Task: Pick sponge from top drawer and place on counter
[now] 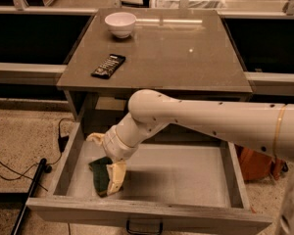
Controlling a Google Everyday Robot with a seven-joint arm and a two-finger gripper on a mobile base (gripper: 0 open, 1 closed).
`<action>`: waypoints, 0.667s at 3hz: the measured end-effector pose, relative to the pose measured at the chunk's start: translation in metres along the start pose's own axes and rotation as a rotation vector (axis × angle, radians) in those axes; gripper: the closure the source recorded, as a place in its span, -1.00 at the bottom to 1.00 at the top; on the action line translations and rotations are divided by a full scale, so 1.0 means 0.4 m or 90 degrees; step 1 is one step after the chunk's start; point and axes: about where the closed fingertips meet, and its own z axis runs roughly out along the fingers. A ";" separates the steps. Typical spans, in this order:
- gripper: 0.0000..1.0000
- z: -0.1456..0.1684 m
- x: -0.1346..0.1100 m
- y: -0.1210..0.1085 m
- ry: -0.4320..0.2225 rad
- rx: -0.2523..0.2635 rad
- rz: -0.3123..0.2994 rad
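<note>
The top drawer (pixel 186 177) stands pulled out below the counter (pixel 181 48). The sponge (pixel 98 172), dark green with a tan edge, lies on the drawer floor at the front left. My gripper (pixel 106 158) is down inside the drawer, right over the sponge. Its tan fingers are spread. One fingertip (pixel 115 179) is at the sponge's right front edge. The other (pixel 94 137) is behind the sponge near the left wall. The wrist covers part of the sponge. The sponge is on the floor, not lifted.
A white bowl (pixel 120 23) and a black remote-like bar (pixel 108 65) lie on the counter's left side. The drawer's left wall (pixel 68 158) is close to the gripper. An orange-brown bag (pixel 255 164) stands right of the cabinet. Cables and a black pole (pixel 32 192) lie on the floor at left.
</note>
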 end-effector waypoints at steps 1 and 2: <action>-1.00 0.052 0.036 -0.018 -0.019 -0.008 0.001; -1.00 0.092 0.060 -0.025 -0.030 -0.018 -0.017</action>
